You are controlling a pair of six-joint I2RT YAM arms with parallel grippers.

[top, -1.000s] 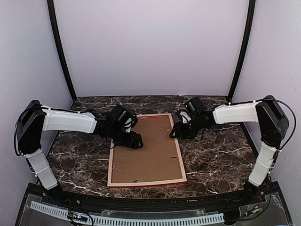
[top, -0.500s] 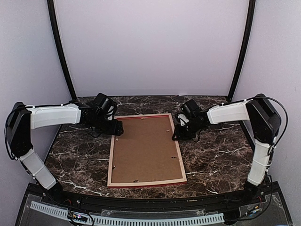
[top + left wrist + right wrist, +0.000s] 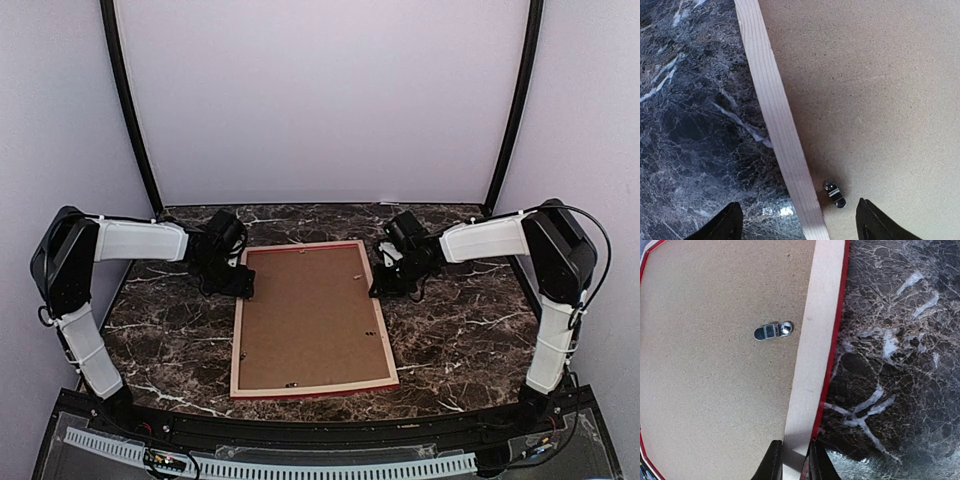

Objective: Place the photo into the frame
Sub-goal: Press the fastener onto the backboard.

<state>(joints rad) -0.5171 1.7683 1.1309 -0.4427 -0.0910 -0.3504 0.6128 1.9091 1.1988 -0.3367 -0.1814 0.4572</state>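
Observation:
The frame [image 3: 238,330] lies face down on the marble table, pale wood back up, with a thin red edge showing. A brown backing board [image 3: 310,315] fills it. The photo is hidden. My left gripper [image 3: 243,285] is open at the frame's far left rail. In the left wrist view the rail [image 3: 775,110] runs between the spread fingertips of that gripper [image 3: 799,220]. My right gripper [image 3: 378,288] is at the far right rail. In the right wrist view the gripper [image 3: 795,460] is shut on the rail [image 3: 815,340], one finger on each side.
Small metal turn clips hold the board: two by the left rail [image 3: 834,193], two by the right rail [image 3: 773,330], others by the far and near rails. Dark marble tabletop [image 3: 460,330] surrounds the frame. Black posts and pale walls stand close behind and at both sides.
My left gripper moved off the backing board, out and back to the left rail, staying open. My right gripper shifted slightly and closed on the right rail.

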